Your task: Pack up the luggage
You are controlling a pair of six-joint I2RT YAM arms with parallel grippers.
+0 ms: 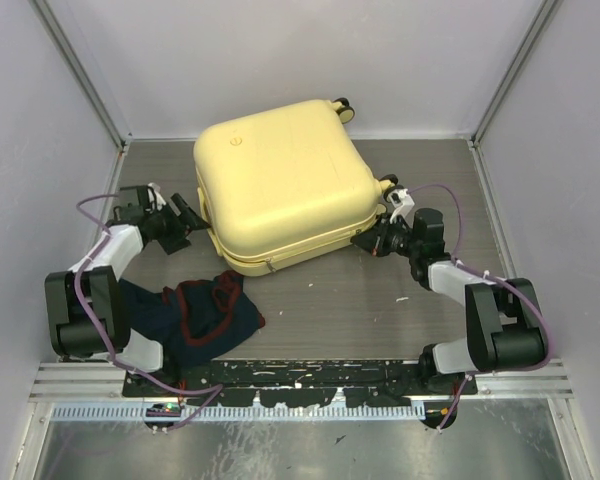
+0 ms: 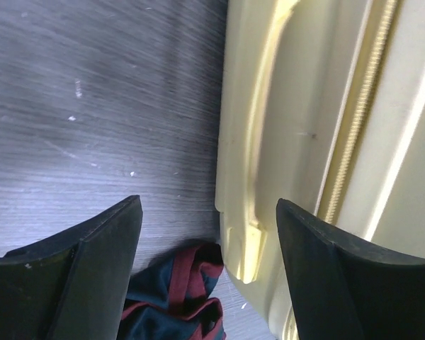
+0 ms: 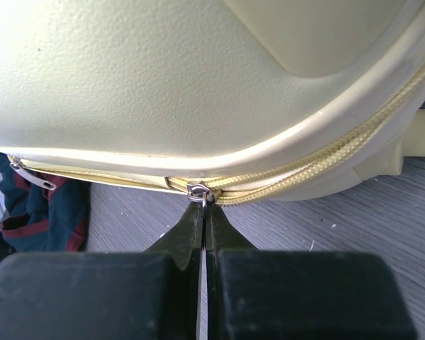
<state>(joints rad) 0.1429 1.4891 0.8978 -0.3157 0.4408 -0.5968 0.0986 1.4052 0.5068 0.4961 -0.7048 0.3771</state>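
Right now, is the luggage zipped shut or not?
Partly: the luggage lid is down, teeth meshed left of the zipper pull, gapped right of it. Right pincer shut on that pull.

The luggage (image 1: 285,185) lies flat on the tabletop (image 1: 380,320), at the middle towards the back, with its wheels (image 1: 342,106) on the far right side. A heap of clothing (image 1: 205,315) lies on the tabletop in front of the luggage's near left corner, close beside the left arm's base. The left fingers (image 1: 188,218) stand spread, just left of the luggage's left side. The right fingers (image 3: 188,234) meet at the near right corner, pressed together on the zip slider (image 3: 198,191) in the seam. A second zip pull (image 3: 30,176) hangs further left along that seam, above the clothing
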